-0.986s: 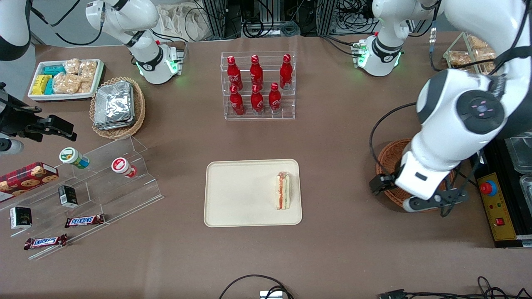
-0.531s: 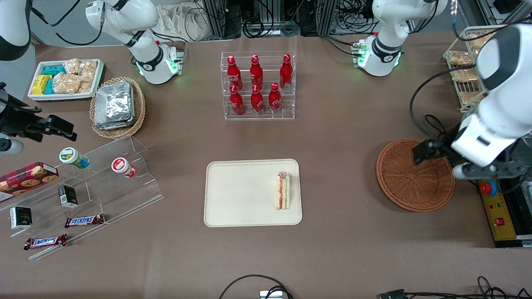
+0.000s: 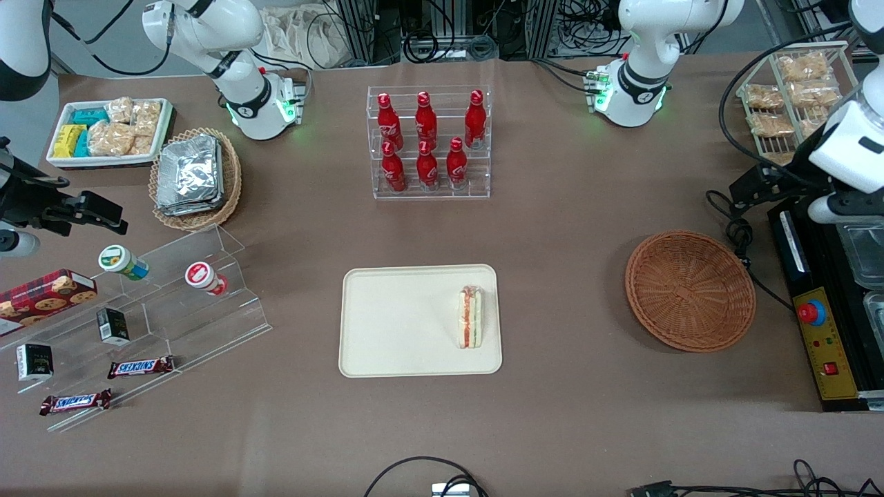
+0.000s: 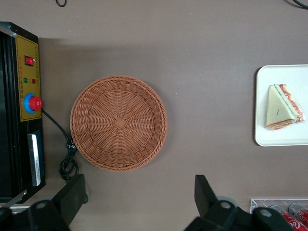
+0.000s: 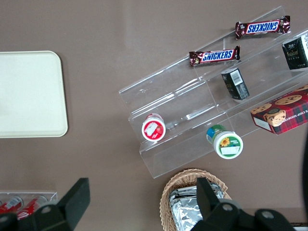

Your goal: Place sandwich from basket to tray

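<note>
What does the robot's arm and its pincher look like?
The working arm is glossy white with rounded shells and black cables trailing off it. Its base glows green. The gripper, high above the basket, has two flat black wedge-shaped fingers on a black body.

Front view: high, angled down over the whole surface [image 3: 552, 414]. Left wrist view: straight down from well above, pincer [image 4: 139, 202] spread wide. Shared by both: basket [image 3: 689, 291] [image 4: 119, 122], tray [image 3: 387, 324] [image 4: 262, 103], sandwich [image 3: 471, 317] [image 4: 281, 107].
</note>
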`<action>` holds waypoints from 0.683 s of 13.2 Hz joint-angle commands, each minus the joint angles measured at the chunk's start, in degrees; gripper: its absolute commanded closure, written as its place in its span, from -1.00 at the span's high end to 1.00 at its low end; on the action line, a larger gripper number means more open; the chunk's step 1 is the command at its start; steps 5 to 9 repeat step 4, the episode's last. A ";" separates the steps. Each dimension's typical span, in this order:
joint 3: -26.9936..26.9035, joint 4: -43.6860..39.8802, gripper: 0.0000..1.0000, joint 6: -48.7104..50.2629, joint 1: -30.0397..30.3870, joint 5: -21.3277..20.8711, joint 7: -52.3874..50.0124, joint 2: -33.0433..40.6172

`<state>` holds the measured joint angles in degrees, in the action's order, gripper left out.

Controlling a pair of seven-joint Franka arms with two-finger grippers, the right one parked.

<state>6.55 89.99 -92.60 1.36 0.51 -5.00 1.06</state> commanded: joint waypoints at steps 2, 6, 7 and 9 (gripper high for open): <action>-0.05 1.41 1.00 1.02 0.31 0.37 0.70 2.98; -0.05 1.50 1.00 1.02 0.66 0.46 0.78 2.98; -0.05 1.50 1.00 1.02 0.66 0.46 0.78 2.98; -0.05 1.50 1.00 1.02 0.66 0.46 0.78 2.98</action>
